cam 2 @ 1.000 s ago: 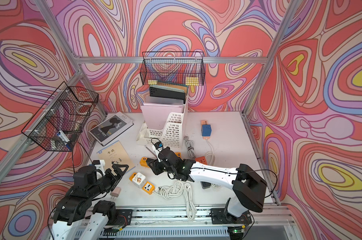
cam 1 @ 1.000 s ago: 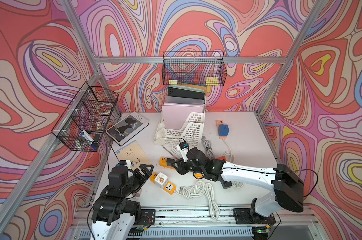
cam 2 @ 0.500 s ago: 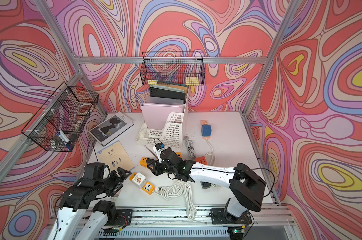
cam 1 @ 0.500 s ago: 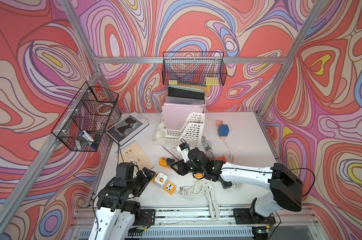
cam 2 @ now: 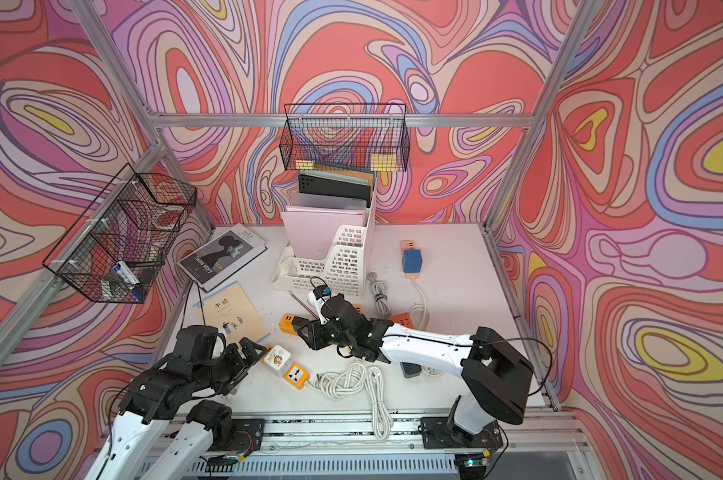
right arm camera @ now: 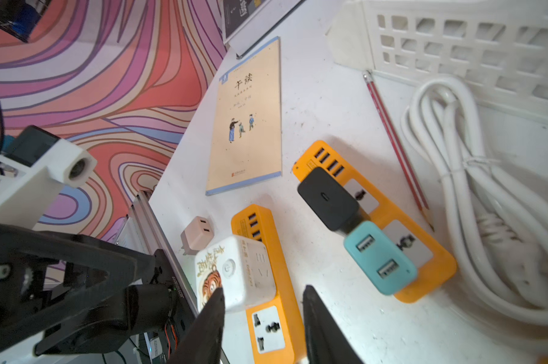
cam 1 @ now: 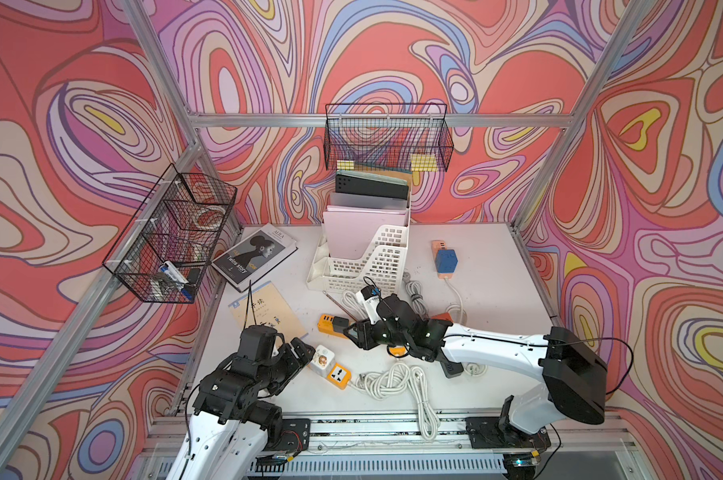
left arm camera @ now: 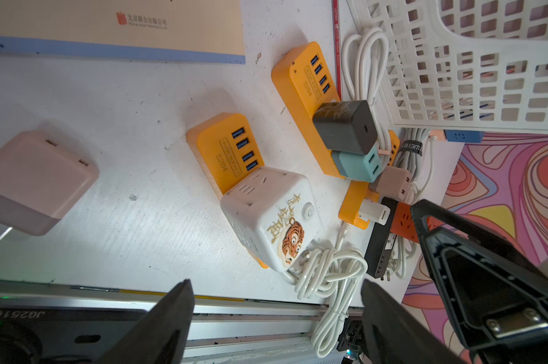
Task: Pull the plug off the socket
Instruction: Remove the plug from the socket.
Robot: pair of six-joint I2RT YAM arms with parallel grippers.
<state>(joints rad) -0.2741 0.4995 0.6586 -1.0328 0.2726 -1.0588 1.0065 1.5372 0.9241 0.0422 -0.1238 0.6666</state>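
Observation:
A white cube plug with a tiger print [cam 1: 322,359] [cam 2: 277,356] [left arm camera: 272,214] [right arm camera: 238,271] sits in the near orange socket strip [cam 1: 338,374] [left arm camera: 225,148] [right arm camera: 266,315]. My left gripper [cam 1: 305,353] [cam 2: 253,349] [left arm camera: 275,285] is open just left of the cube, not touching it. The far orange strip [cam 1: 326,322] [right arm camera: 392,220] carries a black plug [left arm camera: 345,126] [right arm camera: 329,198] and a teal plug [left arm camera: 357,165] [right arm camera: 379,255]. My right gripper [cam 1: 351,332] [cam 2: 305,330] [right arm camera: 263,290] hovers by that strip, jaws slightly apart and empty. A pink plug [left arm camera: 36,179] [right arm camera: 197,234] lies loose on the table.
A white file rack [cam 1: 376,257] stands behind. A booklet [cam 1: 264,311] and a magazine [cam 1: 253,255] lie at the left. Coiled white cables [cam 1: 393,380] [right arm camera: 474,189], a red pencil [right arm camera: 395,148], a black strip [cam 1: 451,368] and a blue cube [cam 1: 446,259] crowd the right. Wire baskets hang on the walls.
My left arm has lowered, its open gripper still beside the tiger cube. The right arm has barely moved.

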